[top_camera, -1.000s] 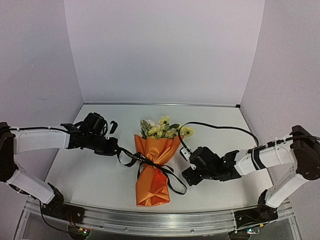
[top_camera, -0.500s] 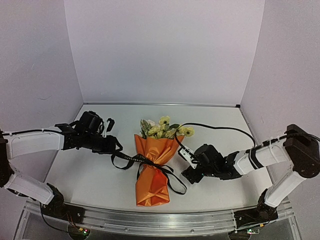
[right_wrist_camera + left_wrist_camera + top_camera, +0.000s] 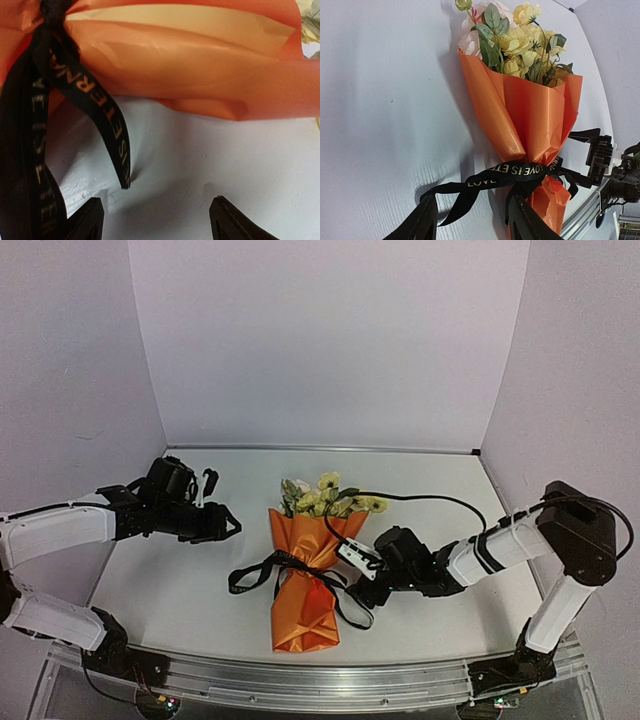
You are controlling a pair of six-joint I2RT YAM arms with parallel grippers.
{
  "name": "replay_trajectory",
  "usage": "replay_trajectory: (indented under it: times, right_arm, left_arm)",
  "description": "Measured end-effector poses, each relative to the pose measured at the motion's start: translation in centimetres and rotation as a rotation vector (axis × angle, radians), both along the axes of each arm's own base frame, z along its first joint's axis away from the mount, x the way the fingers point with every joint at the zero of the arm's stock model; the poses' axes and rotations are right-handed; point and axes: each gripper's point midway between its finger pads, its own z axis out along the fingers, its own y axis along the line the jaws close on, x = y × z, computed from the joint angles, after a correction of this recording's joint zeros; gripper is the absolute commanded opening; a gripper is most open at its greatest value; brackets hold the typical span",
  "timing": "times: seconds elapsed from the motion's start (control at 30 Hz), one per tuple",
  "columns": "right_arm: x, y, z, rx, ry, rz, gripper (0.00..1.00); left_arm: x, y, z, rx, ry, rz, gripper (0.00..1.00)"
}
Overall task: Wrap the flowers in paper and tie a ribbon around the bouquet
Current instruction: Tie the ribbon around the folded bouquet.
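The bouquet lies mid-table, its orange paper (image 3: pixel 303 612) cone pinched at the waist, with the yellow-cream flowers (image 3: pixel 325 498) at the far end. The black lettered ribbon (image 3: pixel 298 567) is knotted round the waist; one tail loops left on the table, the other trails right. My left gripper (image 3: pixel 228 524) hovers open to the left, apart from the ribbon. In the left wrist view the ribbon (image 3: pixel 520 172), paper (image 3: pixel 530 115) and flowers (image 3: pixel 515 40) lie beyond my left gripper (image 3: pixel 472 225). My right gripper (image 3: pixel 362 590) is open beside the cone; its own view shows a ribbon (image 3: pixel 107 125) tail and paper (image 3: pixel 175 60) ahead of the gripper (image 3: pixel 160 220).
A black cable (image 3: pixel 425 498) arcs from the right arm over the table and across the flowers. White walls close in the back and both sides. A metal rail (image 3: pixel 320 680) runs along the near edge. Bare table (image 3: pixel 170 580) lies left of the bouquet.
My left gripper opened, let go of the left ribbon tail and rose a little; the tail dropped slack onto the table. My right gripper moved left, closer to the cone.
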Motion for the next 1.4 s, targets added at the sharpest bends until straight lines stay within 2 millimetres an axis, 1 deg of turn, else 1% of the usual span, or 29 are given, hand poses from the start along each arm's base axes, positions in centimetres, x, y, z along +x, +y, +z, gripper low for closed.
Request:
replay_trajectory:
  times: [0.17,0.3,0.4,0.57,0.63,0.8,0.97,1.03,1.17,1.23,1.4]
  right_arm:
    - [0.9,1.5,-0.2,0.018,-0.013,0.013,0.71]
    - [1.4,2.2,-0.3,0.022,-0.031,0.024,0.62]
    - [1.7,2.5,-0.3,0.025,-0.046,0.028,0.53]
    - [2.0,2.9,0.2,0.040,-0.065,0.036,0.36]
    - [2.1,3.2,0.5,0.055,-0.066,0.035,0.32]
    - [2.2,3.7,1.0,0.080,-0.060,0.035,0.15]
    - [2.1,3.8,1.0,0.089,-0.050,0.035,0.00]
    - [2.0,3.9,1.0,0.091,-0.046,0.034,0.00]
    - [1.7,4.0,1.5,0.097,-0.043,0.034,0.00]
    - [1.5,4.0,1.8,0.099,-0.043,0.035,0.00]
    - [0.9,4.3,2.1,0.095,-0.048,0.036,0.00]
  left_arm:
    - [-0.2,-0.3,-0.5,-0.009,0.029,-0.011,0.49]
    - [-0.4,-0.6,-1.0,-0.014,0.052,-0.022,0.47]
    - [-0.6,-0.9,-1.5,-0.016,0.077,-0.031,0.45]
    - [-1.1,-1.6,-1.9,-0.046,0.115,-0.060,0.43]
    - [-1.5,-2.0,-2.0,-0.070,0.121,-0.085,0.43]
    - [-2.8,-3.0,-2.6,-0.110,0.148,-0.153,0.40]
    - [-4.2,-5.1,-3.5,-0.115,0.163,-0.251,0.39]
    - [-5.0,-6.1,-4.4,-0.099,0.172,-0.297,0.39]
    - [-6.2,-7.4,-6.5,-0.048,0.206,-0.354,0.41]
    - [-6.2,-8.0,-7.2,-0.022,0.206,-0.369,0.41]
    - [-5.3,-9.3,-7.3,-0.003,0.175,-0.383,0.42]
